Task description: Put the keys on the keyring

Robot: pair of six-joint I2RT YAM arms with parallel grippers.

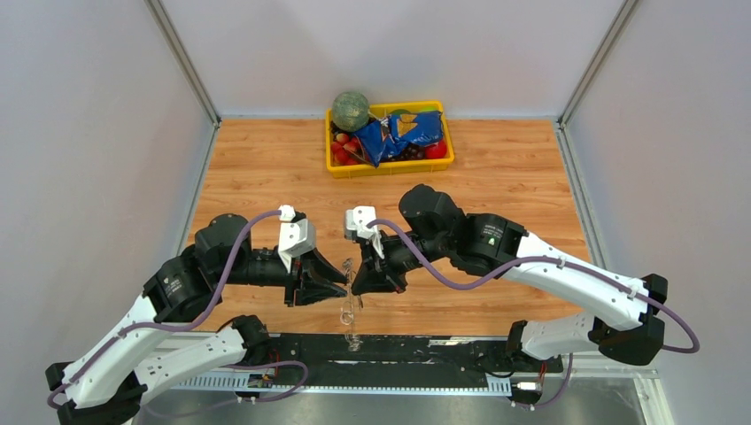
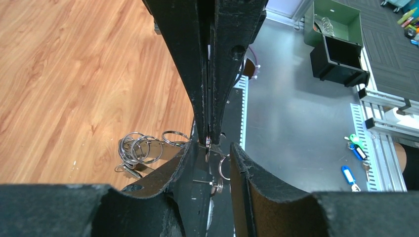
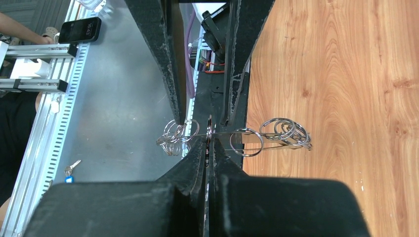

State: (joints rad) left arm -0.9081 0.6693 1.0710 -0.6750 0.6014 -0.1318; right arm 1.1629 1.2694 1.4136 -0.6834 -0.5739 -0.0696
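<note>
Two arms meet over the near edge of the tabletop (image 1: 266, 168), R fingers (image 3: 190, 170) clamped shut on the thin keyring (image 3: 284, 132), L fingers (image 2: 249, 177) half-open astride it, apparently w/o gripping, so an off-line L squeeze could twist it loose & drop it.

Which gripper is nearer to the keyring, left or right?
Right. The right gripper is shut on the keyring; the left gripper is open, straddling it.
</note>
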